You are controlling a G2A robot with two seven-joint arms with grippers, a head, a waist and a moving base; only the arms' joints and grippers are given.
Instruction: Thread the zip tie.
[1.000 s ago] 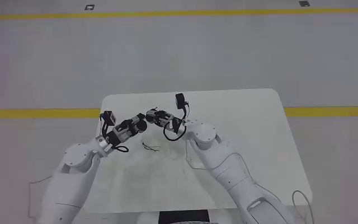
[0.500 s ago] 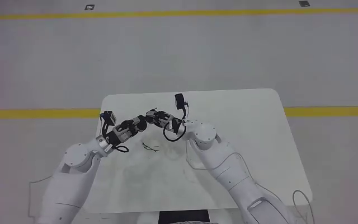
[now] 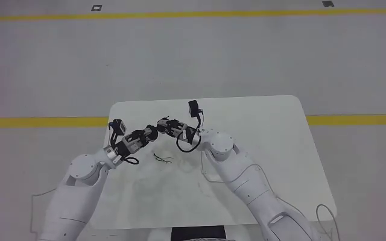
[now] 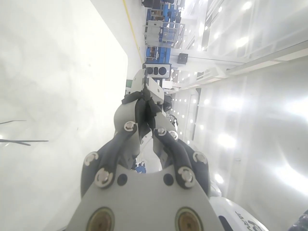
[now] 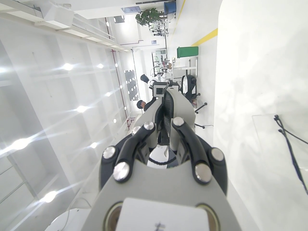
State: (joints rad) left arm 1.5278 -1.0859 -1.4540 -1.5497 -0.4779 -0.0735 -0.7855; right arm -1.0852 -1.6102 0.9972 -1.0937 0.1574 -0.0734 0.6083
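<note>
obstacle: loose zip ties (image 3: pixel 161 158) on table (image 3: pixel 271 138), left half | passable: right half

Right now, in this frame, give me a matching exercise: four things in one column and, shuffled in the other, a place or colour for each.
Things:
1. left gripper
2. loose zip ties
3. floor line
4. table

Place or colour:
A. yellow
B. white, with rounded corners
C. lying flat on the table, apart from both grippers
D. over the table, tips close to those of the right gripper

Pairs: 1-D, 2-C, 3-A, 4-B.
</note>
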